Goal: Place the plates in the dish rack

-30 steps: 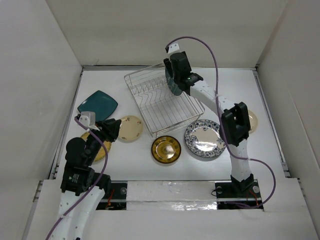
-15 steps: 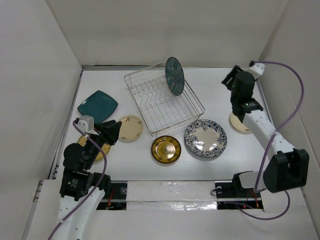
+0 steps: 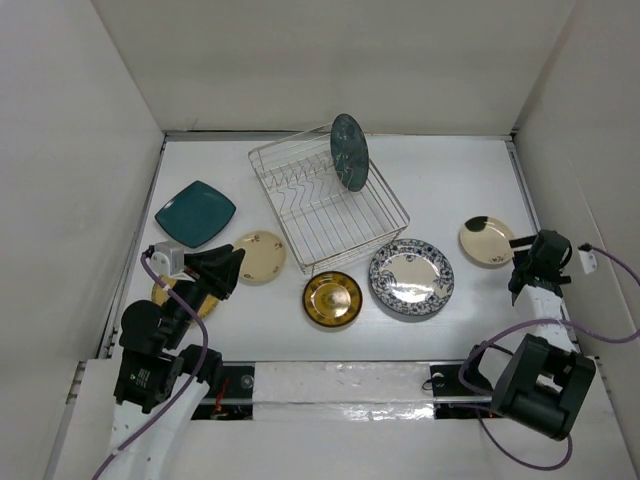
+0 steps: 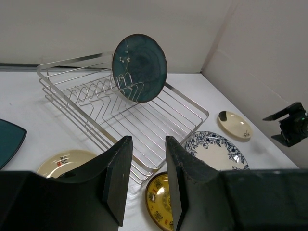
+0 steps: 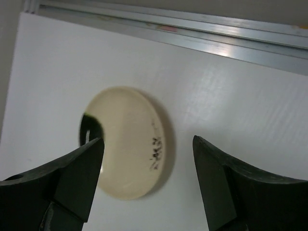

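A white tabletop (image 3: pixel 450 180) formed the floor of a boxed-in bay. Plain off-white panels closed it on three sides: the back wall (image 3: pixel 340 60) at 12 o'clock, the left wall (image 3: pixel 60 180) at 9 o'clock and the right wall (image 3: pixel 590 140) at 3 o'clock. A thin metal rail (image 3: pixel 545 260) ran along the tabletop's edge at 3 o'clock. At 6 o'clock lay a white ledge (image 3: pixel 340 382) with a glossy sheen. The light was soft and even, and shadows were faint.

We glimpse only slivers of the yellowish round plate (image 3: pixel 164 293) under the black left gripper (image 3: pixel 232 262), while the left wrist view cuts off the teal rounded-square plate (image 4: pixel 7 139) and its fingers (image 4: pixel 178 183) half-hide the glossy gold-brown round plate (image 4: pixel 156 199).
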Controlling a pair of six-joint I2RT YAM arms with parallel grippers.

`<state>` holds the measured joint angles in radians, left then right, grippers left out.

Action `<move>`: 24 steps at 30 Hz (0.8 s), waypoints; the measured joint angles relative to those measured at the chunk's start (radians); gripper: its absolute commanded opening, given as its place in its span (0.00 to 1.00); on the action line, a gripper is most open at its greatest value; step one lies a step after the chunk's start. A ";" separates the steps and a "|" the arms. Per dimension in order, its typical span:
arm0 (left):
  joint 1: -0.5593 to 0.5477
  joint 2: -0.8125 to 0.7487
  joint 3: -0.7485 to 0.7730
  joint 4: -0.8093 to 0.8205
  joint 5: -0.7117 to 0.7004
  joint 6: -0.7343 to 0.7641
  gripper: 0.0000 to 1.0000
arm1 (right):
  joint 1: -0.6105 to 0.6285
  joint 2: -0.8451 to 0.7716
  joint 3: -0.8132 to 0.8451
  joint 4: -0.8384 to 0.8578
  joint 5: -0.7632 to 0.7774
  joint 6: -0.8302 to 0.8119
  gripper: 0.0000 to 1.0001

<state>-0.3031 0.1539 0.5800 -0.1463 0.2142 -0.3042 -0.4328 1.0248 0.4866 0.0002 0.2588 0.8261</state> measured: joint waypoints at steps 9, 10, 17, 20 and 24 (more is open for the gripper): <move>-0.012 -0.007 0.000 0.000 -0.013 -0.002 0.31 | -0.065 0.278 0.001 0.045 -0.216 0.049 0.71; -0.012 -0.007 0.000 0.000 -0.013 -0.002 0.31 | -0.066 0.303 0.025 0.055 -0.237 0.051 0.71; -0.012 -0.007 0.000 0.000 -0.013 -0.002 0.30 | -0.071 0.423 0.095 0.103 -0.316 0.069 0.53; -0.012 -0.006 0.000 -0.001 -0.013 -0.002 0.30 | -0.084 0.432 0.089 0.119 -0.340 0.089 0.32; -0.012 -0.002 0.000 -0.001 -0.013 -0.001 0.30 | -0.092 0.458 0.088 0.133 -0.361 0.109 0.04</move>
<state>-0.3149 0.1524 0.5800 -0.1471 0.2008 -0.3054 -0.5243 1.4830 0.5743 0.1329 -0.1020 0.9352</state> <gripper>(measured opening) 0.305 0.134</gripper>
